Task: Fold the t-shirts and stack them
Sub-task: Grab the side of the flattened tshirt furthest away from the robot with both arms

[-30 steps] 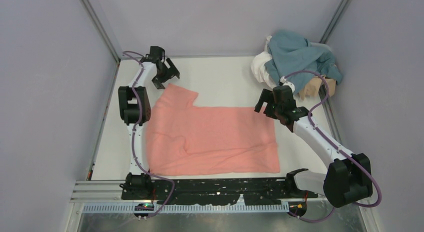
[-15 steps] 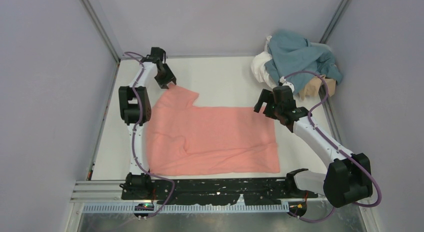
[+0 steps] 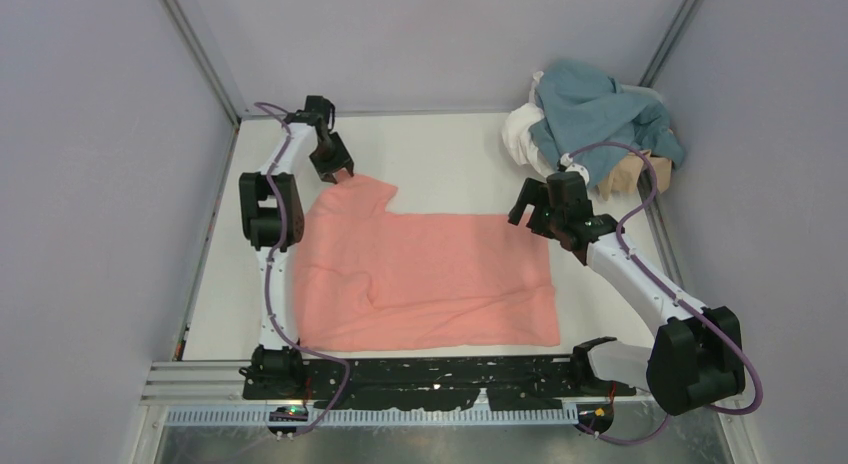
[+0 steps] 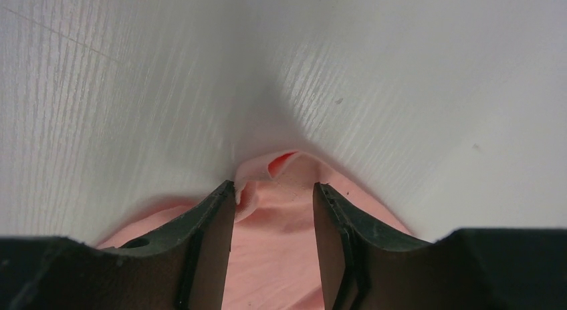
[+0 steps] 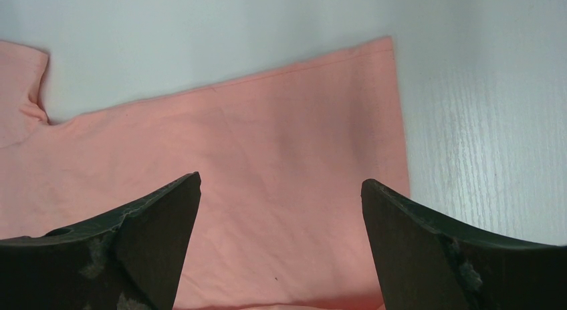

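Observation:
A salmon-pink t-shirt [image 3: 430, 274] lies spread flat across the table, with one sleeve pointing to the far left. My left gripper [image 3: 343, 174] sits at that sleeve's far corner. In the left wrist view the cloth [image 4: 281, 170] is puckered up between the two fingers, and the left gripper [image 4: 274, 184] is only part shut around it. My right gripper [image 3: 524, 212] hovers open over the shirt's far right corner [image 5: 374, 76], with flat cloth below its spread jaws [image 5: 281, 180]. A teal-blue t-shirt [image 3: 590, 109], a white one [image 3: 520, 134] and a tan one [image 3: 625, 174] lie heaped at the back right.
Grey walls enclose the white table [image 3: 450, 154] on three sides. The heap of shirts fills the far right corner, just behind the right arm. A black rail [image 3: 430, 376] runs along the near edge by the arm bases.
The left gripper dropped onto the sleeve corner and part closed from wide open around the cloth, bunching it. The right arm has stayed still with its jaws open.

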Controlling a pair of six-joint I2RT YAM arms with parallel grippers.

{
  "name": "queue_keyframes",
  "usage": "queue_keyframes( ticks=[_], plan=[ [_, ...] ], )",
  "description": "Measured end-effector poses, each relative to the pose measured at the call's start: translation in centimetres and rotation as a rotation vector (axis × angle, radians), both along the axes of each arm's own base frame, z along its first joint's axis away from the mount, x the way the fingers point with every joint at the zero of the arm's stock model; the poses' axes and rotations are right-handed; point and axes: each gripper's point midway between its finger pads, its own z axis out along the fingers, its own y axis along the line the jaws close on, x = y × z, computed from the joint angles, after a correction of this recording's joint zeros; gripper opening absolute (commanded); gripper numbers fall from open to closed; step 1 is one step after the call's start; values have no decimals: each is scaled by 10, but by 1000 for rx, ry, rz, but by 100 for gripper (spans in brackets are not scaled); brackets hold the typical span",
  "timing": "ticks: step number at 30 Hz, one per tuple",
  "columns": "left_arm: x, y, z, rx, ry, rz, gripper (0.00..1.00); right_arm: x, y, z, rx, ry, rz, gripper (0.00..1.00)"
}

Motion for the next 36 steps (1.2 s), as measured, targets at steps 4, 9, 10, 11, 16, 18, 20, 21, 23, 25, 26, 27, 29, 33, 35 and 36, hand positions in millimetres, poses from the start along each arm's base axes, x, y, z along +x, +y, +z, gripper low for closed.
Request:
queue_keyframes(
  ticks=[4, 9, 10, 11, 16, 18, 20, 21, 23, 25, 26, 27, 29, 33, 35, 36],
  plan=[
    [-2, -3, 2, 11, 10, -33, 47, -1, -1, -2, 0, 5, -1, 95],
    [-1, -8, 8, 36, 12, -82, 46, -4, -1, -3, 4, 0, 1, 95],
    [-2, -10, 9, 41, 17, -95, 46, -4, -1, -1, 6, -5, 1, 95],
    [-3, -11, 9, 45, 22, -101, 46, -5, -2, 0, 7, -9, 0, 95],
    [-11, -18, 5, 59, 58, -139, 48, -5, -4, 9, 17, -38, -6, 95],
    [-15, -20, 2, 67, 75, -148, 52, -4, -4, 13, 22, -54, -6, 95],
    [-18, -22, 0, 74, 86, -153, 52, -4, -4, 15, 27, -65, -4, 95],
    [-19, -23, 0, 76, 90, -152, 52, -5, -3, 15, 30, -68, -2, 95],
    [-20, -23, 0, 86, 95, -153, 46, -5, -3, 15, 34, -67, 1, 95],
    [-22, -23, -1, 100, 101, -154, 45, -6, -2, 14, 37, -65, 2, 95],
    [-23, -23, -1, 107, 103, -152, 44, -6, -2, 14, 37, -64, 3, 95],
    [-23, -22, -1, 115, 104, -150, 43, -6, -2, 14, 39, -64, 3, 95],
    [-23, -22, -1, 126, 105, -149, 35, -6, -2, 15, 41, -67, 4, 95],
    [-26, -21, -2, 140, 114, -151, 8, -6, -2, 18, 44, -76, 3, 95],
    [-27, -22, -2, 145, 118, -151, 0, -7, -2, 19, 45, -81, 3, 95],
    [-27, -22, -2, 149, 118, -152, 0, -7, -2, 19, 46, -83, 2, 95]
  ],
)
